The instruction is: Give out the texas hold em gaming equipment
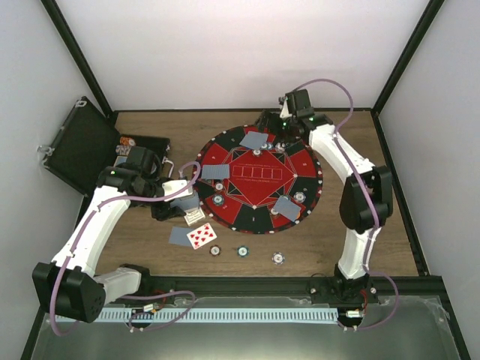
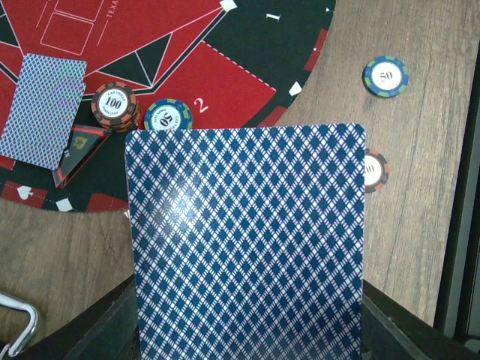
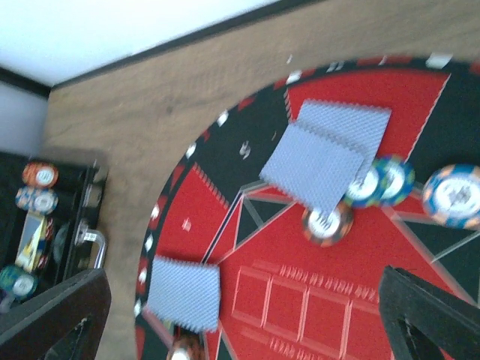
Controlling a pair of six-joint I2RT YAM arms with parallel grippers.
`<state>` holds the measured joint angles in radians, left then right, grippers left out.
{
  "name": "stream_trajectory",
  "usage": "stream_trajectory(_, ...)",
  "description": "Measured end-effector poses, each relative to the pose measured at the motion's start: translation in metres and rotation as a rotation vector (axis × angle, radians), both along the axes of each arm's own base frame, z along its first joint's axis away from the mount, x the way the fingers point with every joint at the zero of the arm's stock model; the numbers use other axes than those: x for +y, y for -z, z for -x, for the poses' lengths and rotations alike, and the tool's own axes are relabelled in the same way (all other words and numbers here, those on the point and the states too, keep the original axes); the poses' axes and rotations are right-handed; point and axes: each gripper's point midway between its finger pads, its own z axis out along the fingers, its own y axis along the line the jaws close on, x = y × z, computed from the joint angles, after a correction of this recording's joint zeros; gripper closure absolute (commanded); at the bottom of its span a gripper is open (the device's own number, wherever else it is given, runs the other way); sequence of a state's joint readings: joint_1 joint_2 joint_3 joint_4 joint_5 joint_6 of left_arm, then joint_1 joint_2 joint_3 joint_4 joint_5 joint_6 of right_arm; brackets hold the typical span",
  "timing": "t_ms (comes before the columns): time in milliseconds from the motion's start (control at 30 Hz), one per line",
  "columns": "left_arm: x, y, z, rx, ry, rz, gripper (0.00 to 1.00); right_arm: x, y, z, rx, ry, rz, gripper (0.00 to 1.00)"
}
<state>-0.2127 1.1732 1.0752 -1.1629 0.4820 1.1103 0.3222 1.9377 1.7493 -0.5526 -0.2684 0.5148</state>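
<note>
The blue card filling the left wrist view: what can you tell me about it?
The card shows only its back: a blue-and-white diamond lattice with a pale edge, rounded top corners and a glossy glare spot, like coated paper. Its face is hidden. It looks flat and unbent, gripped at its lower end by the left fingers, above the wooden table beside the round mat. Nothing else seems to touch it.
</note>
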Motion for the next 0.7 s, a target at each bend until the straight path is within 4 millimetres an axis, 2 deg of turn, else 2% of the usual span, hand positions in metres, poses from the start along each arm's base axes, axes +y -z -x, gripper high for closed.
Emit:
stream_trajectory(133,0.0,0.0,0.0,0.0,0.0,0.002,0.96,0.023,0.01,0.054,0.044,-0.069,-0.028,0.0)
stream_trajectory(400,-0.001,0.0,0.0,0.001,0.001,0.005,0.96,0.085,0.016,0.136,0.093,-0.225,-0.112,0.0)
stream_trajectory(600,-0.001,-0.001,0.0,0.0,0.002,0.006,0.96,0.137,0.023,0.192,0.148,-0.354,-0.178,0.0)
stream_trajectory(700,-0.001,-0.002,0.001,-0.004,0.002,0.007,0.96,0.156,0.026,0.215,0.172,-0.41,-0.211,0.0)
